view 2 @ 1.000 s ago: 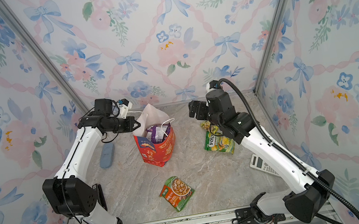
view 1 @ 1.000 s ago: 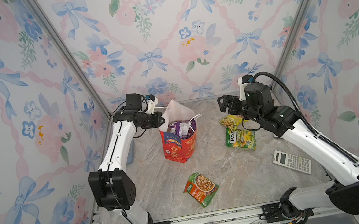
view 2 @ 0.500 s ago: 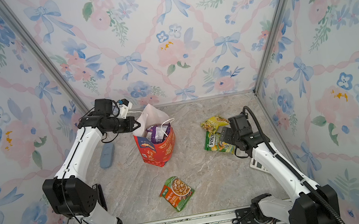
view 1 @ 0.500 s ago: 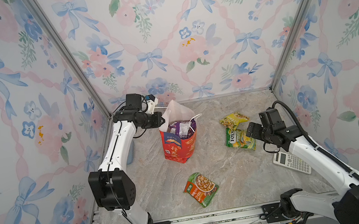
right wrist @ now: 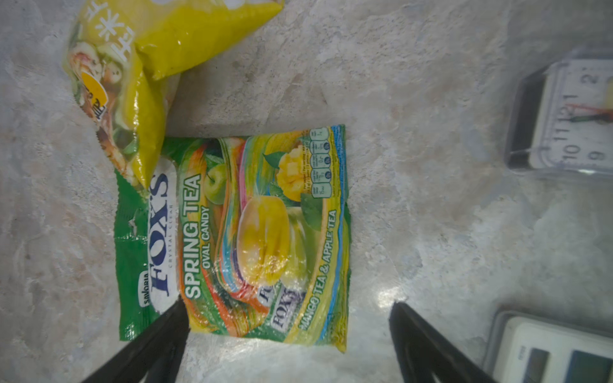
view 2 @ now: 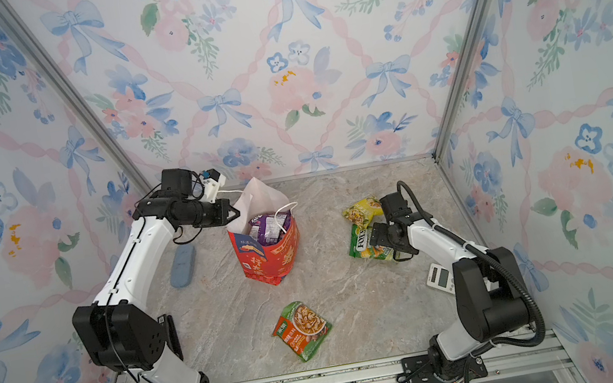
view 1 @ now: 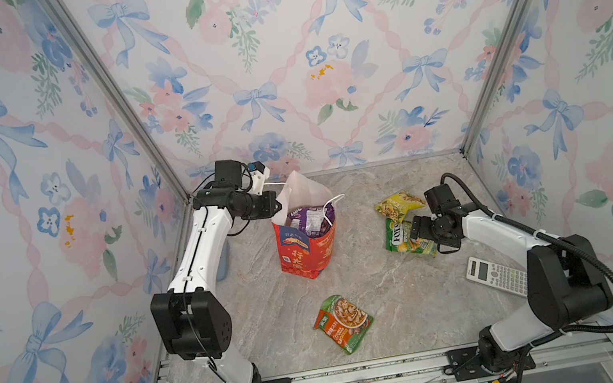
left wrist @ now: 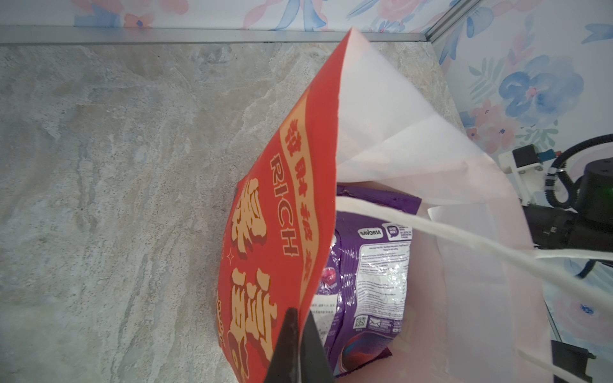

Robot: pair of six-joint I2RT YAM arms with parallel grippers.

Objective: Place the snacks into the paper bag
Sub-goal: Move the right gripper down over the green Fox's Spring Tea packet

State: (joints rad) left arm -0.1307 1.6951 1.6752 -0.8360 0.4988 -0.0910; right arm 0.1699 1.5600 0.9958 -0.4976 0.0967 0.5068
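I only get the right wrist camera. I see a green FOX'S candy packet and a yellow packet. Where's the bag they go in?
Observer: The upright red paper bag stands mid-table, between the two arms.
Operator: Is it open?
Observer: Yes, the left gripper is shut on its rim, holding the mouth open.
Operator: Anything inside?
Observer: A purple crinkly plastic packet shows inside.
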